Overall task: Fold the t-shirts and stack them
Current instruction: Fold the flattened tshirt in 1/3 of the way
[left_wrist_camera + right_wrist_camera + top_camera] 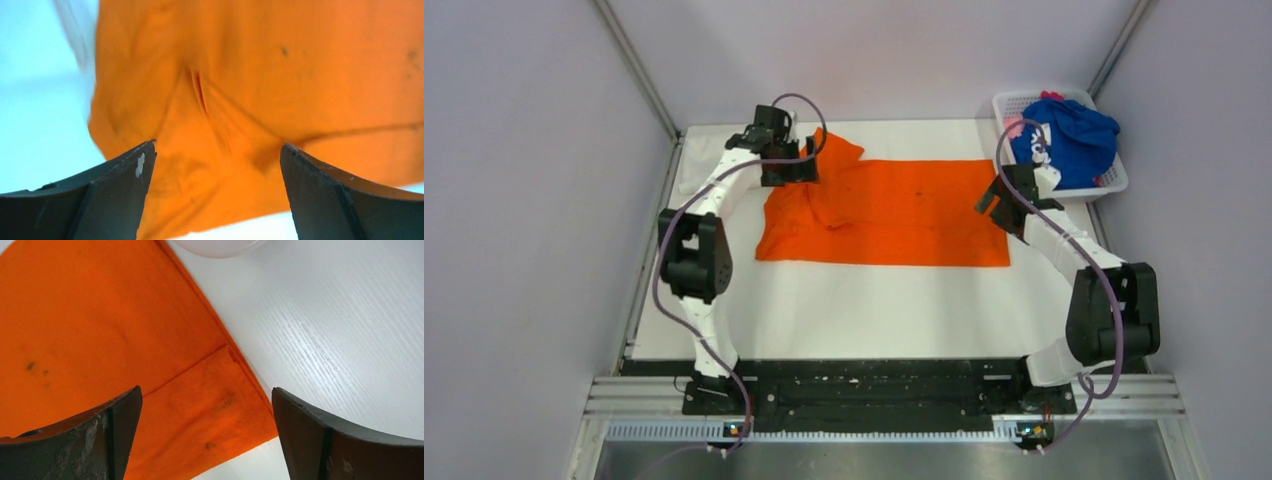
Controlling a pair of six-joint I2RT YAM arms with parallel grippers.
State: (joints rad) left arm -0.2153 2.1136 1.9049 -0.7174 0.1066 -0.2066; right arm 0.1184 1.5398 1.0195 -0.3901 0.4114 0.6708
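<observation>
The orange t-shirt (894,212) lies spread on the white table, partly folded, with a sleeve sticking out at its far left corner. My left gripper (792,160) is open above that rumpled sleeve end, the cloth (215,120) below its fingers. My right gripper (1002,200) is open over the shirt's right edge, where a folded edge lies flat. The blue t-shirt (1074,140) with white lettering is bunched in the basket, with a bit of the pink one (1016,127) beside it.
A white slatted basket (1112,182) stands at the back right corner of the table. Grey walls close in on both sides. The black mounting rail (864,385) runs along the near edge.
</observation>
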